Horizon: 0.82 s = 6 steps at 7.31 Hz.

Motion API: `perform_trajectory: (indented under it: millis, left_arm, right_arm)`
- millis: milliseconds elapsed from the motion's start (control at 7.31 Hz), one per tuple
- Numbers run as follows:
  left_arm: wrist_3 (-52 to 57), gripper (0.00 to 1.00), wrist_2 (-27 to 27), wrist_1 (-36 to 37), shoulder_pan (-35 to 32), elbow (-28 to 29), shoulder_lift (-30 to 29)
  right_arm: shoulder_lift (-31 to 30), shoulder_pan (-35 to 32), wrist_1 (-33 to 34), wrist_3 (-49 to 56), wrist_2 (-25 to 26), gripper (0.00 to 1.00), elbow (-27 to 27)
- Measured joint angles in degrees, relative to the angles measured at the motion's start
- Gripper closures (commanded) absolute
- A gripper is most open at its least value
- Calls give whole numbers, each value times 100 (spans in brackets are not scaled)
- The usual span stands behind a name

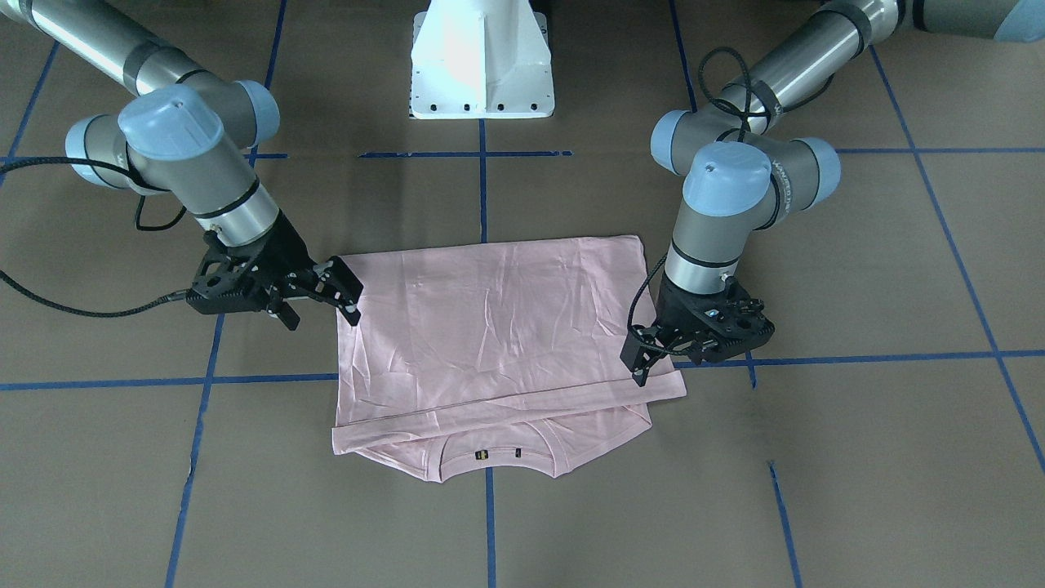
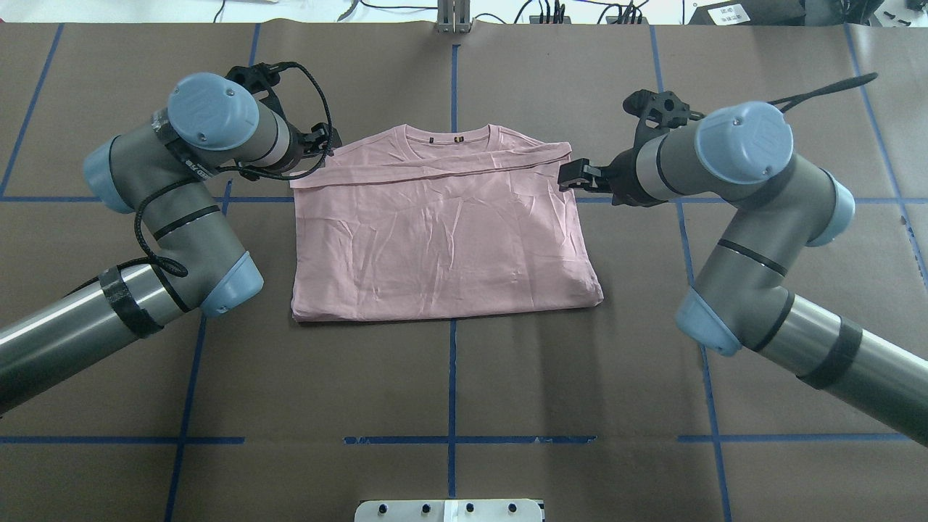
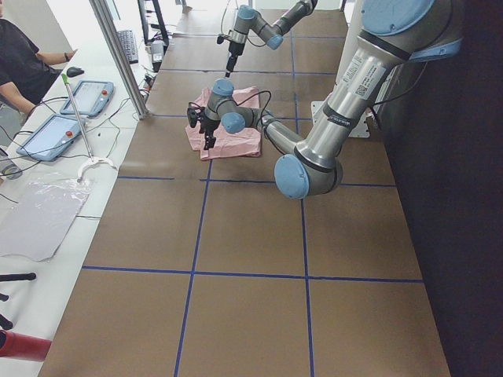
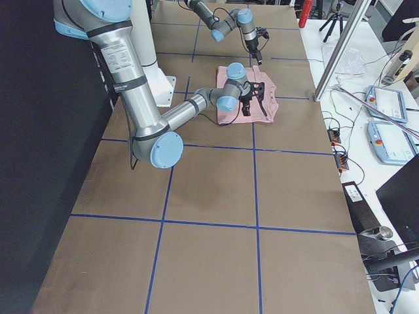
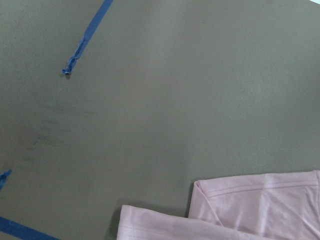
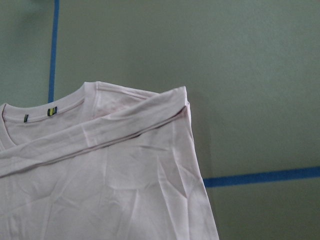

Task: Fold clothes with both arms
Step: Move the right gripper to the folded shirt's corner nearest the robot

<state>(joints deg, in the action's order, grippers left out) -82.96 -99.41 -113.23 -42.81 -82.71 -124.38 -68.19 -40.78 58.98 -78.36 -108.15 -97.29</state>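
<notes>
1. Hovering just beside the right-hand edge of the T-shirt (image 2: 442,239), toward its collar end, the right gripper (image 1: 320,317) has its black fingers spread, and nothing sits between them.
2. The left gripper (image 1: 641,367) hangs at the opposite edge with its tips over the side of the cloth. Its jaws are apart. Its wrist view shows only bare table and a corner of the shirt.
3. The shirt lies flat at the middle of the table (image 2: 449,406), between the two tools. Its long axis runs from gripper to gripper. The collar (image 2: 449,134) is on the side away from the robot, and the doubled edge faces the robot. The hem is laid up just short of the collar, so one fold looks done.
4. From each tool the cloth lies inboard, and each arm is nearest its own side edge, so neither is favoured. A sideways fold, if that is what comes next, would likely turn on carrying one edge across toward the other arm.
5. The fabric is thin pale-pink jersey, soft and creased, with a ribbed round neck and two small labels (image 6: 49,111) inside it. No print shows. The tabletop is matt brown, marked with blue tape lines (image 2: 452,362).
</notes>
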Motion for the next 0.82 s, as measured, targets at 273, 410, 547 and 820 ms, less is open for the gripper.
perform_trajectory:
  millis: [273,410,547,820]
  left_arm:
    - [-139,0,0,-5,11,-49,-12]
    - [-232,0,0,-6,17,-94,-17]
    - [-321,0,0,-6,31,-136,-21]
    - [-422,0,0,-4,70,-202,-25]
  right_arm:
    - [-207,490,638,-483,187,0,-428]
    - [-231,733,781,-545,394,0,-378]
    - [-239,880,841,-566,511,0,-274]
    - [-244,990,874,-575,576,0,-105]
